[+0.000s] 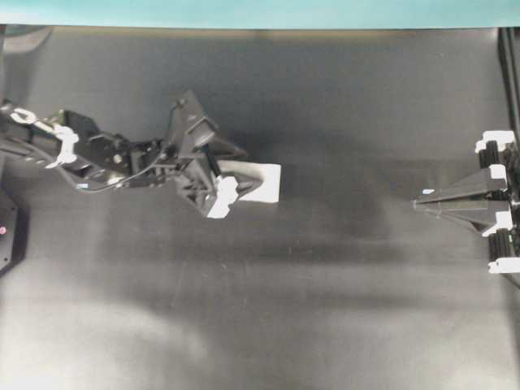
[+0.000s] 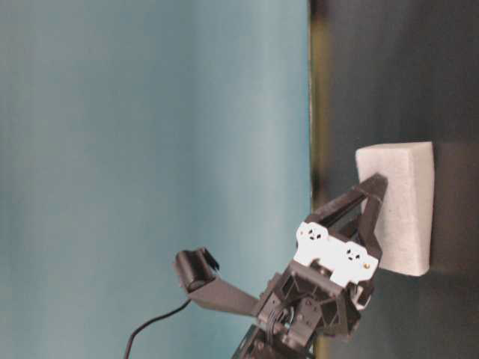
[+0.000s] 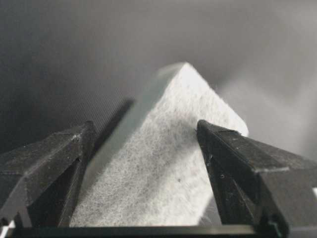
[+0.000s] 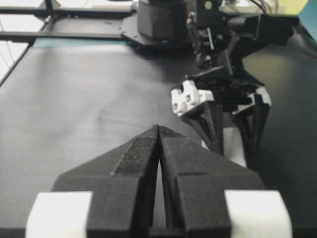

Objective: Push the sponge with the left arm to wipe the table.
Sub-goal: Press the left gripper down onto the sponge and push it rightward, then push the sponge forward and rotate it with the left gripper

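**Sponge in my jaws, wipe barely under way**

The table [image 1: 341,309] fills the frame, most of its black surface yet to be covered, I judge. My left arm [image 1: 97,150] reaches in from the left edge; its gripper [image 1: 231,180] straddles the sponge [image 1: 262,182] left of centre, spread, seemingly without squeezing. My right gripper [image 1: 418,203] waits clenched at right. No readable writing anywhere.

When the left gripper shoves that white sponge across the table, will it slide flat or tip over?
The sponge lies broad and low, so it probably slides flat. Its fuzzy foam looks light and may compress slightly. The left gripper straddles it, limiting twisting.
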You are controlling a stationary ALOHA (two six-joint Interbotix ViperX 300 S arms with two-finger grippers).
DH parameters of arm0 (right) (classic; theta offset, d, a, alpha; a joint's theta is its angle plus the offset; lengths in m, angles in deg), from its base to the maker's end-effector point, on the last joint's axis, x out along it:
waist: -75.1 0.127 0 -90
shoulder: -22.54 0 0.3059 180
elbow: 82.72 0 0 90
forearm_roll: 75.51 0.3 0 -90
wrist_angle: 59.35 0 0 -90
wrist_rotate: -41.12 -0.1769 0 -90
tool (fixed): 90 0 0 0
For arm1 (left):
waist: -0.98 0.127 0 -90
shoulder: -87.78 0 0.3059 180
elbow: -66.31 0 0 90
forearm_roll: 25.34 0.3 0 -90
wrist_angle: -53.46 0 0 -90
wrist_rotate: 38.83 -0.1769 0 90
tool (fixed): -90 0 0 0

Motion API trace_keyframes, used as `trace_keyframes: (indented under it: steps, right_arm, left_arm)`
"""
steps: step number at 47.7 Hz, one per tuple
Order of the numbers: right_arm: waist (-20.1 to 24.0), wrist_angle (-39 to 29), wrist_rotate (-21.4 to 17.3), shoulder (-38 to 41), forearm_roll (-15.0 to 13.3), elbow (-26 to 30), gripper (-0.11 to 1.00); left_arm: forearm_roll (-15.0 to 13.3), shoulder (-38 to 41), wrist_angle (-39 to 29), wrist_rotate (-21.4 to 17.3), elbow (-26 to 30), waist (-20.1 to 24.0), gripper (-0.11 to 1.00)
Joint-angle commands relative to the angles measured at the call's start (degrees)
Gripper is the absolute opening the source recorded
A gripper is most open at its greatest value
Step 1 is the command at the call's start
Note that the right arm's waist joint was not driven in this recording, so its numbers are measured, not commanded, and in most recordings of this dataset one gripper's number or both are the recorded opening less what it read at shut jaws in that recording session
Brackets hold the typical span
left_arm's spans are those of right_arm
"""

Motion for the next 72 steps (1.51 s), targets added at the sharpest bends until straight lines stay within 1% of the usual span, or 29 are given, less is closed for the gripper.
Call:
trace_keyframes:
  steps: [1,8,15,21,25,33,39,44,48,54,66,72]
  right_arm:
    - [0.0,0.6,-0.2,0.4,0.1,0.4,-0.01]
    - [0.0,0.6,-0.1,0.3,0.0,0.4,-0.01]
    - [0.0,0.6,-0.2,0.3,0.1,0.1,-0.01]
    - [0.0,0.7,-0.2,0.3,0.1,0.0,-0.01]
    - [0.0,0.7,-0.3,0.4,0.1,-0.3,-0.01]
    - [0.0,0.7,-0.4,0.4,0.1,-0.6,-0.01]
    - [0.0,1.0,-0.3,0.3,0.1,-0.7,-0.01]
    - [0.0,1.1,-0.3,0.3,0.1,-0.8,-0.01]
    - [0.0,1.1,-0.3,0.4,0.1,-1.1,-0.01]
    - [0.0,1.1,-0.3,0.3,0.1,-1.4,-0.01]
    - [0.0,1.1,-0.3,0.3,0.1,-1.7,-0.01]
    - [0.0,1.1,-0.3,0.3,0.1,-1.8,-0.01]
  left_arm:
    - [0.2,-1.3,-0.9,1.0,-0.6,-1.3,0.80]
    - [0.2,-1.3,-2.5,0.6,-0.2,-1.3,0.80]
    - [0.2,-1.1,-2.5,-0.3,2.1,-0.9,0.81]
    - [0.3,-0.5,-2.9,-4.0,5.4,0.7,0.81]
    - [0.2,0.1,-3.3,-5.7,8.1,1.7,0.81]
    - [0.2,2.0,-5.3,-6.8,12.7,2.4,0.81]
    - [0.3,4.5,-6.9,-6.8,15.8,2.8,0.81]
    - [0.2,7.0,-8.3,-6.0,17.6,2.8,0.81]
    - [0.2,8.4,-9.9,-5.7,17.6,2.7,0.80]
    - [0.2,8.6,-11.3,-5.3,15.6,2.4,0.80]
    - [0.3,6.7,-11.4,-1.3,10.5,0.4,0.80]
    - [0.3,3.7,-11.6,0.5,7.3,-1.4,0.80]
